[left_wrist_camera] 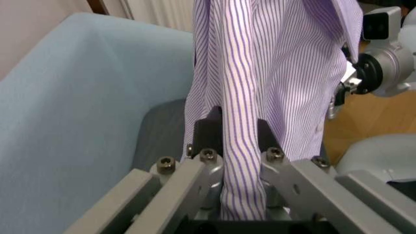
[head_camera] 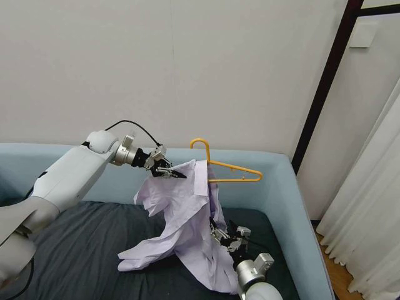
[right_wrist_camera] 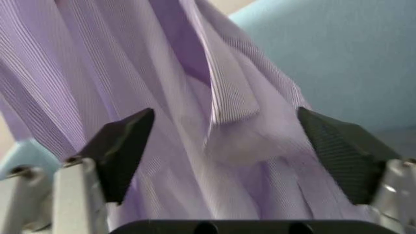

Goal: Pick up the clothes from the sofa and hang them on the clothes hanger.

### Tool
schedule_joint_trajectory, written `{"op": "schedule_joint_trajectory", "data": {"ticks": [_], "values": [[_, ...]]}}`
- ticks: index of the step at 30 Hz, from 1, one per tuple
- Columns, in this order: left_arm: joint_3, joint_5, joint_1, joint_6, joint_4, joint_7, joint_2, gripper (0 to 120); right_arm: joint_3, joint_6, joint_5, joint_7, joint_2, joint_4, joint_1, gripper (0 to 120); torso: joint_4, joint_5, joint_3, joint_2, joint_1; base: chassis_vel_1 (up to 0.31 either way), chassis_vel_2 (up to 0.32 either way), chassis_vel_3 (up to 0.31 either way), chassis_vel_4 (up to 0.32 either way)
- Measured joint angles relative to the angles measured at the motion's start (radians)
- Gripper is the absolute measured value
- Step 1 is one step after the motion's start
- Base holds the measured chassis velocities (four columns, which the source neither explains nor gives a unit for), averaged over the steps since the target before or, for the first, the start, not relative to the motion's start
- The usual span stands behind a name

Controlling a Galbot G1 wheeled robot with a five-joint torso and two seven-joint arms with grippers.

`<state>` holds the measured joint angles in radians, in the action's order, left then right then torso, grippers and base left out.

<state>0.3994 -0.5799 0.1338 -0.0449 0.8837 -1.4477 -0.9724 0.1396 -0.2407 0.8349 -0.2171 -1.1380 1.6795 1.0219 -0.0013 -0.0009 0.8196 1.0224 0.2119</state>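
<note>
Shirt (head_camera: 187,215) is white with thin purple pinstripes, hanger (head_camera: 234,167) yellow-orange, sofa (head_camera: 278,203) pale blue, seat (head_camera: 75,244) dark grey.

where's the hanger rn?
Head view, centre: the yellow hanger hovers before the sofa back, its left end inside the striped shirt, just right of the left gripper that pinches the shirt.

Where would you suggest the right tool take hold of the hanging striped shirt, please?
Probably the folded edge of the shirt, low down, from the robot's near side. The shirt hangs in vertical pleats from the shut left tool, and that edge lies inside the open right tool.
</note>
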Motion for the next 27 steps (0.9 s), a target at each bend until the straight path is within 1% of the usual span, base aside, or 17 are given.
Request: {"op": "schedule_joint_trajectory", "data": {"ticks": [2,3,4,7,8,13,14,18,19,20,22,23,24,27], "values": [[-0.001,0.0,-0.003,0.001,0.002,0.0,0.003,2,0.005,0.009,-0.013,-0.006,-0.006,-0.009,-0.002,74,0.0,-0.0001,0.0,0.0,0.0,0.0,0.0,0.0,0.0],[-0.001,0.0,-0.003,0.001,0.002,0.0,0.003,2,0.005,0.009,-0.013,-0.006,-0.006,-0.009,-0.002,74,0.0,-0.0001,0.0,0.0,0.0,0.0,0.0,0.0,0.0],[-0.001,0.0,-0.003,0.002,0.006,0.0,0.005,2,0.006,0.008,-0.014,-0.001,-0.008,-0.016,-0.003,71,0.0001,-0.0001,0.0,0.0,0.0,0.0,0.0,0.0,0.0],[-0.001,0.0,-0.003,0.003,0.011,0.0,0.009,2,0.006,0.002,-0.016,0.013,-0.013,-0.028,-0.008,56,0.0001,0.0,0.0,0.0,0.0,0.0,0.0,0.0,0.0],[-0.001,0.0,-0.003,0.003,0.011,0.0,0.009,2,0.006,0.002,-0.016,0.013,-0.013,-0.028,-0.008,56,0.0001,0.0,0.0,0.0,0.0,0.0,0.0,0.0,0.0],[0.0,0.0,0.0,0.006,0.008,-0.001,0.006,2,0.006,-0.004,0.0,0.031,-0.01,-0.025,-0.01,36,0.0,0.0,0.0,0.0,0.0,0.0,0.0,0.0,0.0],[0.0,0.0,0.0,0.006,0.008,-0.001,0.006,2,0.006,-0.004,0.0,0.031,-0.01,-0.025,-0.01,36,0.0,0.0,0.0,0.0,0.0,0.0,0.0,0.0,0.0],[0.0,0.0,0.0,0.014,0.0,0.001,0.003,2,-0.002,-0.004,0.01,0.033,0.002,-0.016,-0.006,18,0.0,0.0,0.0,0.0,0.0,0.0,0.0,0.0,0.0],[0.0,0.0,0.0,0.014,0.0,0.001,0.003,2,-0.002,-0.004,0.01,0.033,0.002,-0.016,-0.006,18,0.0,0.0,0.0,0.0,0.0,0.0,0.0,0.0,0.0],[0.0,0.0,0.001,0.015,-0.001,0.001,0.002,2,-0.003,-0.004,0.012,0.034,0.003,-0.013,-0.004,14,0.0,0.0,0.0,0.0,0.0,0.0,0.0,0.0,0.0],[0.001,0.0,0.001,0.017,-0.003,0.001,0.001,2,-0.012,-0.001,0.019,0.038,0.012,-0.001,0.002,3,0.0,0.0001,0.0,0.0,0.0,0.0,0.0,0.0,0.0],[0.001,0.0,0.001,0.017,-0.003,0.001,0.001,2,-0.012,-0.001,0.019,0.038,0.012,-0.001,0.002,3,0.0,0.0001,0.0,0.0,0.0,0.0,0.0,0.0,0.0],[0.001,0.001,0.001,0.018,-0.003,0.001,0.0,2,-0.016,0.002,0.02,0.039,0.014,0.001,0.003,0,0.0,0.0001,0.0,0.0,0.0,0.0,0.0,0.0,0.0],[0.001,0.001,0.003,0.02,-0.004,0.002,0.0,2,-0.041,0.016,0.033,0.051,0.026,0.021,0.01,0,0.0,0.0002,0.0,0.0,0.0,0.0,0.0,0.0,0.0]]}}
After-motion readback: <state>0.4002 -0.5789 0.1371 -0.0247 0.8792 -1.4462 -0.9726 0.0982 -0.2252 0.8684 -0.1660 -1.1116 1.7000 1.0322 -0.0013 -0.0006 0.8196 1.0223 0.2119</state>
